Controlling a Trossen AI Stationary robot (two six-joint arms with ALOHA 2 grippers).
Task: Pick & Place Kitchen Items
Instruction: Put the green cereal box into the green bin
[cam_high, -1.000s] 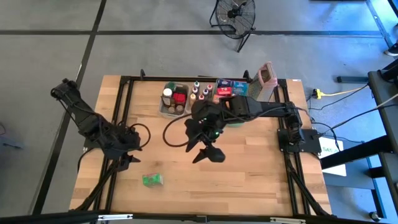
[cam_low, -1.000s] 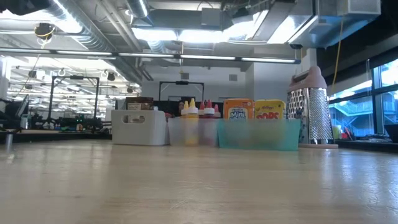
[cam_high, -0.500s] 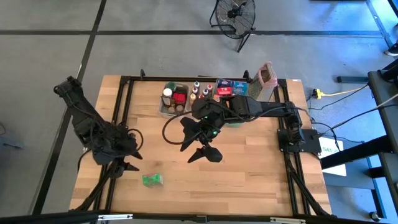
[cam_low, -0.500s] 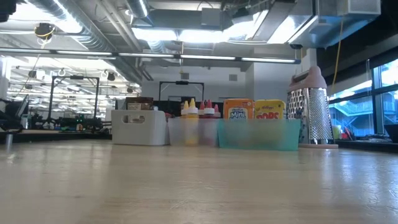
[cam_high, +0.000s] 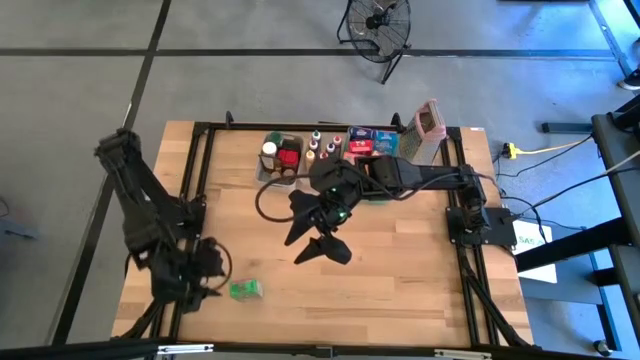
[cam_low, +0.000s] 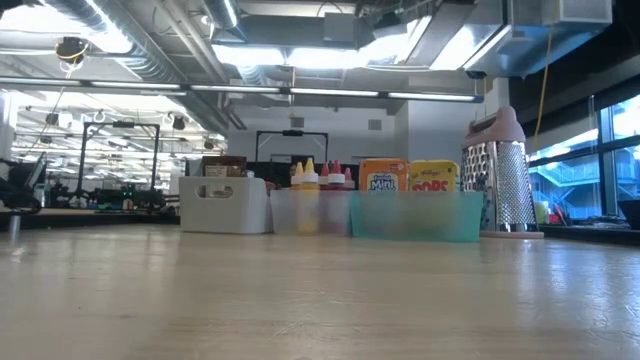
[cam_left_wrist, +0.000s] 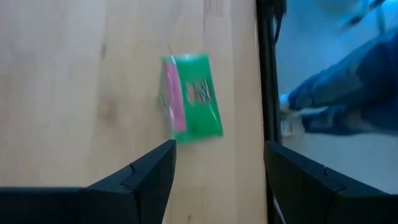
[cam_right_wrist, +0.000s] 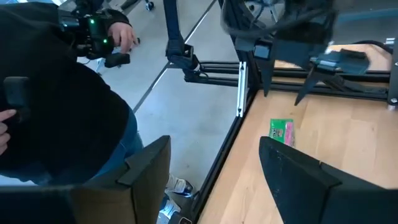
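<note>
A small green box with a pink stripe (cam_high: 245, 289) lies flat on the wooden table near its near edge, left of the middle. My left gripper (cam_high: 212, 283) hovers open just left of it. In the left wrist view the green box (cam_left_wrist: 191, 96) lies ahead of my left gripper (cam_left_wrist: 217, 186), not between the fingers. My right gripper (cam_high: 314, 240) hangs open above the table's middle, holding nothing. The other kitchen items stand in tubs (cam_high: 280, 160) along the far edge.
Spice bottles (cam_low: 318, 178) and food boxes (cam_low: 408, 176) fill the clear tubs, with a white tub (cam_low: 224, 205) and a metal grater (cam_low: 500, 175) beside them. A black frame rail (cam_left_wrist: 266, 74) runs along the table edge by the green box. A person (cam_right_wrist: 56, 118) stands off the table.
My left gripper has swung toward the table's near edge and sunk a little, coming up beside the green box, still open. My right gripper has turned slightly in place. The green box has not moved.
</note>
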